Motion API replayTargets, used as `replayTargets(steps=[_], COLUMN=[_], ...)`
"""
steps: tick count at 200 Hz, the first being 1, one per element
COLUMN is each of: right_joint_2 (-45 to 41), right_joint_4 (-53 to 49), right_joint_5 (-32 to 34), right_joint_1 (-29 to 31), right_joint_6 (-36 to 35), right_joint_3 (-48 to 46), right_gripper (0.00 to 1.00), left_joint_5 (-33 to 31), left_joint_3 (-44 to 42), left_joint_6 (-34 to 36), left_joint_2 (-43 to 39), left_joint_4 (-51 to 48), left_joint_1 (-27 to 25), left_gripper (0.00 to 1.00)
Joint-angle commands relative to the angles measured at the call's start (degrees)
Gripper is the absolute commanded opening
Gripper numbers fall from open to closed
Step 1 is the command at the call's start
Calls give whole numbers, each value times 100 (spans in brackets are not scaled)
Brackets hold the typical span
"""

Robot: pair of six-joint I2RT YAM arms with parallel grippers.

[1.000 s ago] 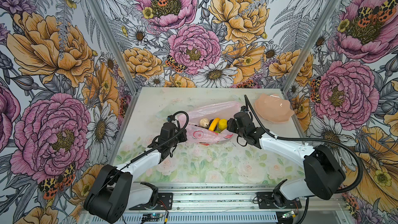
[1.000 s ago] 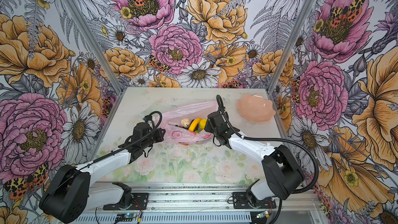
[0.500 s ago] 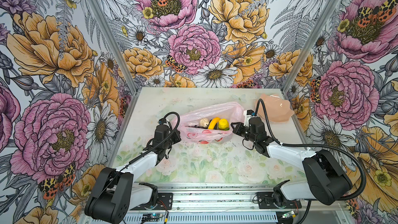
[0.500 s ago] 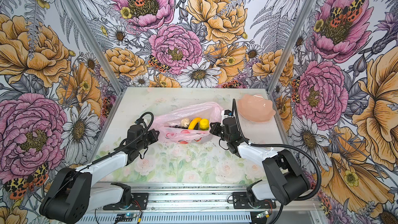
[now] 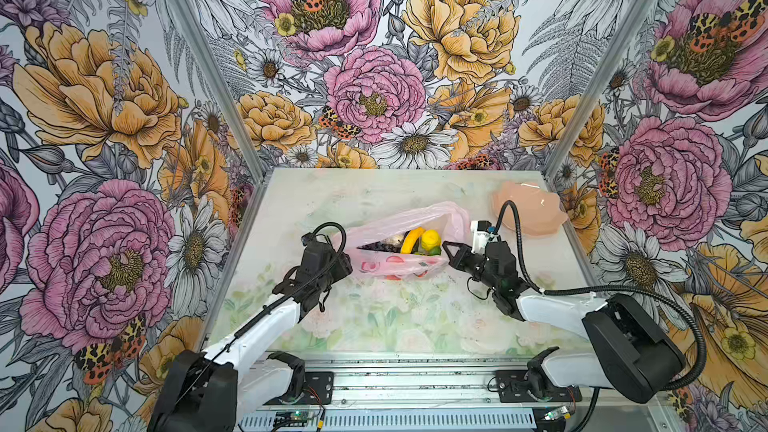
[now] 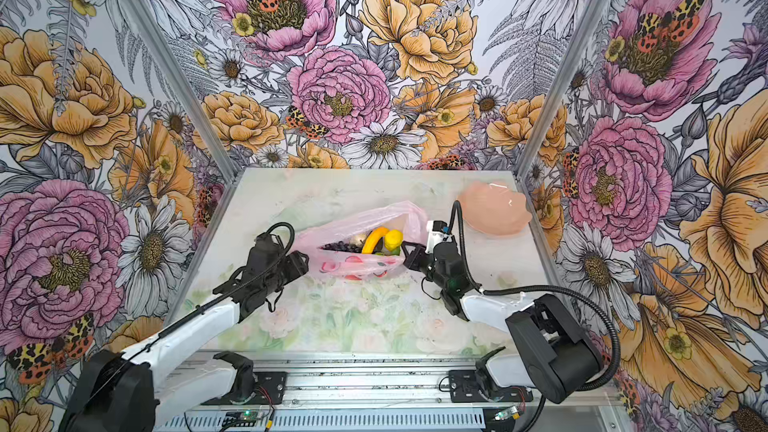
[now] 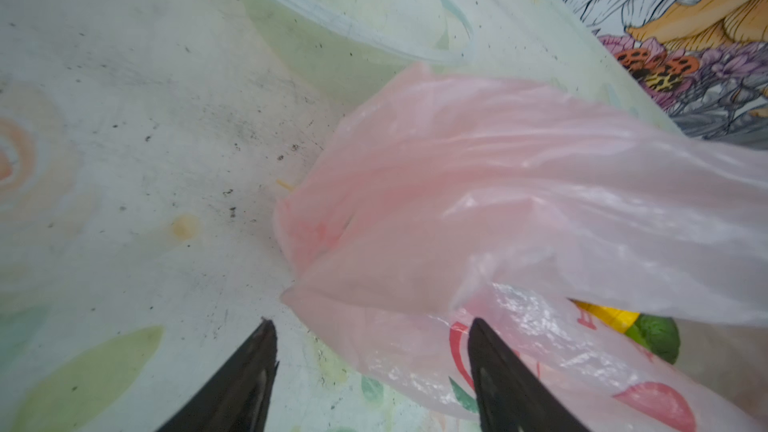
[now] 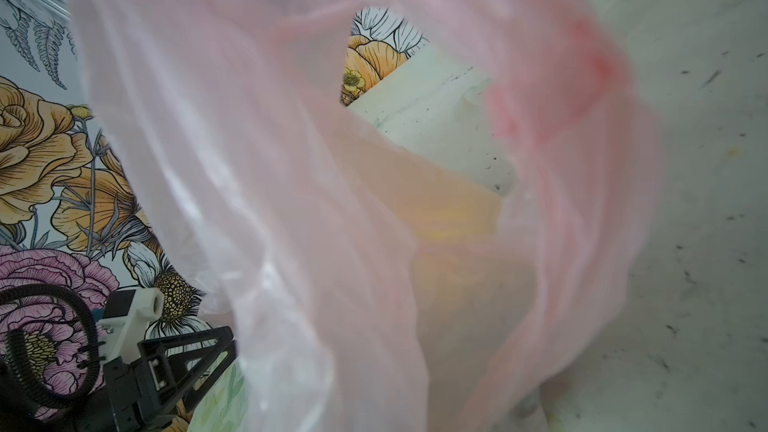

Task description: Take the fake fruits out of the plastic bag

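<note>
bag-opening step, nothing out yet. plastic bag (image 5: pixel 395 265) mid-scene, mouth gaping, fake fruits (image 5: pixel 430 238) inside toward the right. left gripper (image 7: pixel 370 322) spread wide at bag's left end, holding nothing. right gripper (image 5: pixel 448 249) pinched closed on right rim. next: likely reach into the mouth for banana (image 5: pixel 410 239).

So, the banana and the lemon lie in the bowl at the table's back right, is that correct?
Not quite: the banana and lemon lie in the bag, near the table's middle, as both top views show. The bowl does stand at the back right.
</note>
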Motion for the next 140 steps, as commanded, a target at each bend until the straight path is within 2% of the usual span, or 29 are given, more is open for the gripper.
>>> replayTargets(steps=[1,43,78,119,140], right_joint_2=[-242,-427,-633,-675,-714], right_joint_4=[7,20,-52,-81,-111], right_joint_5=[464,604,704,690,688], right_joint_1=[236,646,1022,1326,1473], right_joint_6=[-306,-481,-683,-897,-1075], right_joint_3=[-36,-67,-150,-272,-310], right_gripper=[0,0,0,0,0], left_joint_5=[-724,-328,272,251,506], left_joint_3=[262,930,1000,1378,1472], left_joint_6=[-419,-578,-792,-788,-770], left_joint_2=[-496,409,954,1731,2129], left_joint_4=[-1140,-1435,-368,-7,325], left_joint_1=[-155,-404,-482,-464,-322], left_gripper=[82,92,95,99,99])
